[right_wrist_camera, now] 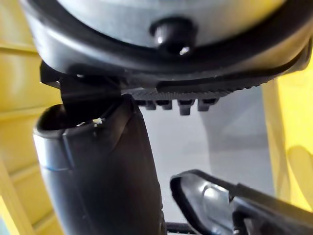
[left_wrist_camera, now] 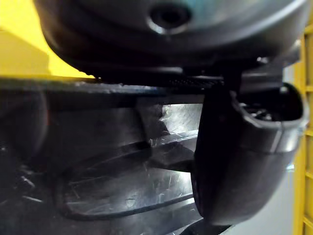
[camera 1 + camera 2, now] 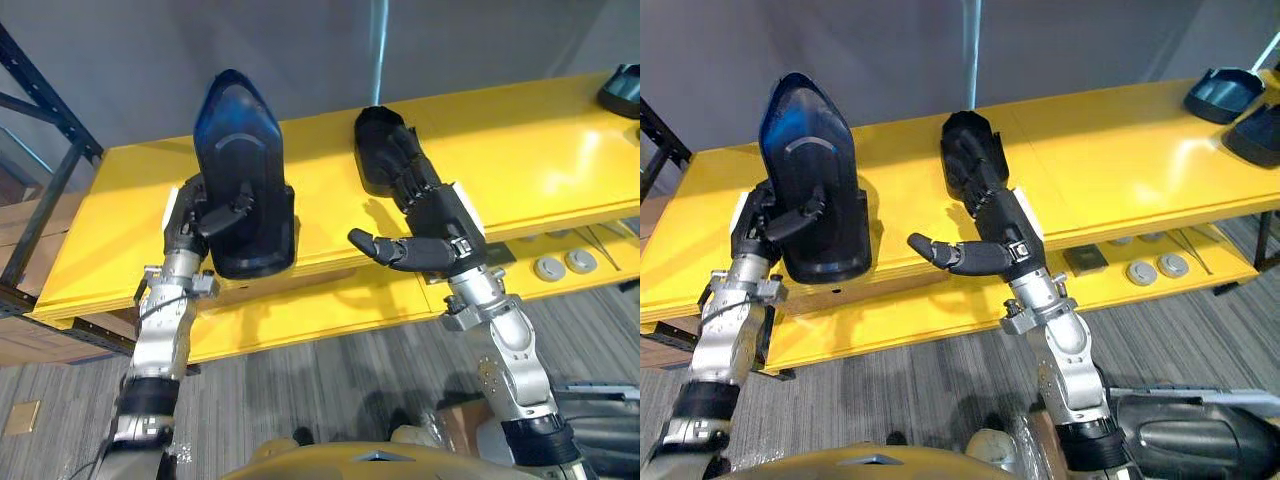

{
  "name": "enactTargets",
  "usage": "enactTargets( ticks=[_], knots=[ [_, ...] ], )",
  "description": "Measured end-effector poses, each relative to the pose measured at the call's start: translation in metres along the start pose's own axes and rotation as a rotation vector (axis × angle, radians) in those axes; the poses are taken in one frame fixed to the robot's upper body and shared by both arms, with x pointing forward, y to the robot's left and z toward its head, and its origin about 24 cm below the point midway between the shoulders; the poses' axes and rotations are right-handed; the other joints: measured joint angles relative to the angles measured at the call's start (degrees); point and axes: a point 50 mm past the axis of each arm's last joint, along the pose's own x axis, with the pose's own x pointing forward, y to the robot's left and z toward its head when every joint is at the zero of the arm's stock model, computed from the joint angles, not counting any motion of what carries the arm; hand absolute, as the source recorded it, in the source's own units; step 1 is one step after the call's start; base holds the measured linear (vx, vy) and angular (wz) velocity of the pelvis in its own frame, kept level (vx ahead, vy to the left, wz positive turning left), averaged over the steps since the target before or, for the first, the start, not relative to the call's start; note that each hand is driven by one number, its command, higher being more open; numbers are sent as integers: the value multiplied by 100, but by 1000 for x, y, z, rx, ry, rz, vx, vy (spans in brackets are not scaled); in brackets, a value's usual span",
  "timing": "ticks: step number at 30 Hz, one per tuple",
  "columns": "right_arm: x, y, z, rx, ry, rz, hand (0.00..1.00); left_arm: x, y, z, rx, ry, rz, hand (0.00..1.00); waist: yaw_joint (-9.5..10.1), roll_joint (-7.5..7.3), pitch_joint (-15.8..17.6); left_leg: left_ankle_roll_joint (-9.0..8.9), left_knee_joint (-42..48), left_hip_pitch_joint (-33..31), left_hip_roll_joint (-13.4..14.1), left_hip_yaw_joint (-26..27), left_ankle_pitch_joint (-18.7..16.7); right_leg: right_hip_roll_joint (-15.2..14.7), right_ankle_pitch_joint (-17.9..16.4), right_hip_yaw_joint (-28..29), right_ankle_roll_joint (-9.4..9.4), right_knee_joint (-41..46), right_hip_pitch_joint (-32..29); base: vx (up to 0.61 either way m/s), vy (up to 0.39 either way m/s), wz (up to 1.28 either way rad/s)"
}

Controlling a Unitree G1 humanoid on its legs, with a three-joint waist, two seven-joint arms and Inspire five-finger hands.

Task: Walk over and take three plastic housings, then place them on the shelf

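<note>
A tall dark plastic housing (image 3: 238,170) is held up over the front edge of the yellow shelf (image 3: 520,150). My left hand (image 3: 190,225) is shut on it, with the thumb across its front and the fingers behind it; up close, the thumb (image 2: 244,161) presses the housing's glossy wall (image 2: 122,186). A smaller dark housing (image 3: 965,145) lies further back on the shelf. My right hand (image 3: 1005,235) is open, its straight fingers held above this housing's near end and the thumb spread out to the left. Two more dark housings (image 3: 1225,95) lie at the shelf's far right.
A lower yellow shelf board (image 3: 330,310) carries round grey parts (image 3: 565,265) at the right. A dark blue rack upright (image 3: 50,190) stands at the left end, with a cardboard box (image 3: 30,340) below it. A grey wall closes off the back.
</note>
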Motion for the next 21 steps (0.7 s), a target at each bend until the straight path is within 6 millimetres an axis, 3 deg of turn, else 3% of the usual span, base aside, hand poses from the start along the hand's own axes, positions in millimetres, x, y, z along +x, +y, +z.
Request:
enactTargets(
  ticks=[5,8,15,17,21],
  knots=[
    [7,3,-10,54,44,48,100,33,-3,19,-87,-58,56,0,-104,-31,93,46,33,-105,-50,47,32,-60,-43,172,-52,299,-304,-44,18,-10],
    [11,9,-11,61,59,106,100,45,-2,27,-80,-62,80,0,-151,-48,330,50,100,-123,-45,131,34,-65,-48,291,-58,404,-401,-65,1,-16],
    [14,10,-14,67,111,153,100,55,3,7,-78,123,163,0,-322,-50,545,48,208,-276,-33,213,16,-44,-26,472,-39,497,-639,-40,-2,-11],
    [17,11,-12,68,109,165,100,62,2,13,-93,114,171,0,-323,-52,665,51,262,-348,-24,213,15,-39,3,488,-39,497,-693,-49,0,-3],
    [35,15,-2,79,58,218,100,85,4,48,-81,19,187,0,-367,-46,1095,77,634,-781,41,216,-67,-19,143,549,-47,490,-979,-66,13,-3]
  ],
)
